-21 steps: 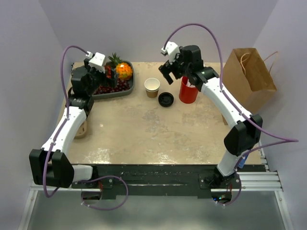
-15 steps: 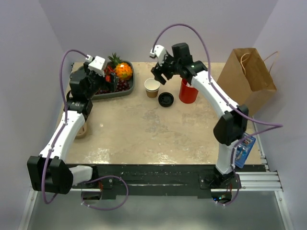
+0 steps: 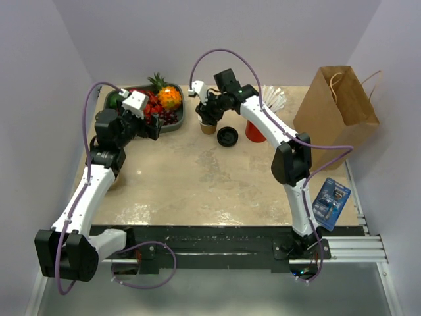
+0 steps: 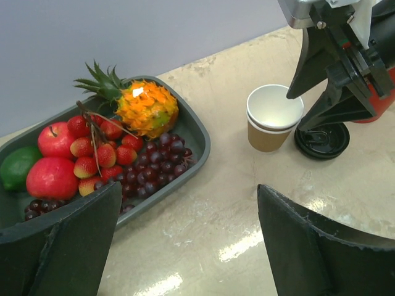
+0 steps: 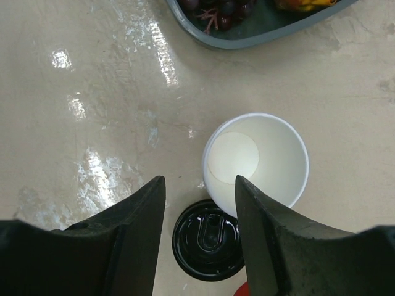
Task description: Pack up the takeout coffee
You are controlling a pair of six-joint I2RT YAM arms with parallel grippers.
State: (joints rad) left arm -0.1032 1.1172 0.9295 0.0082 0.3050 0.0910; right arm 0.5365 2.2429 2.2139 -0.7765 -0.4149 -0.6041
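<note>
- The cup (image 3: 208, 123) stood upright on the table (image 3: 197, 187), open-topped, cream inside, near the fruit tray (image 4: 202, 140); its black lid (image 3: 227, 136) lay flat just beside it.
- The right gripper (image 5: 199, 185) hung over the cup's rim, jaws parted, empty; contact with the rim could not be told.
- The left gripper (image 4: 188, 200) hovered by the tray, jaws wide, holding nothing.

I get bright, even light; glare streaks the table (image 5: 123, 92) at ten o'clock; fingers (image 5: 133, 246) look dark, soft.
</note>
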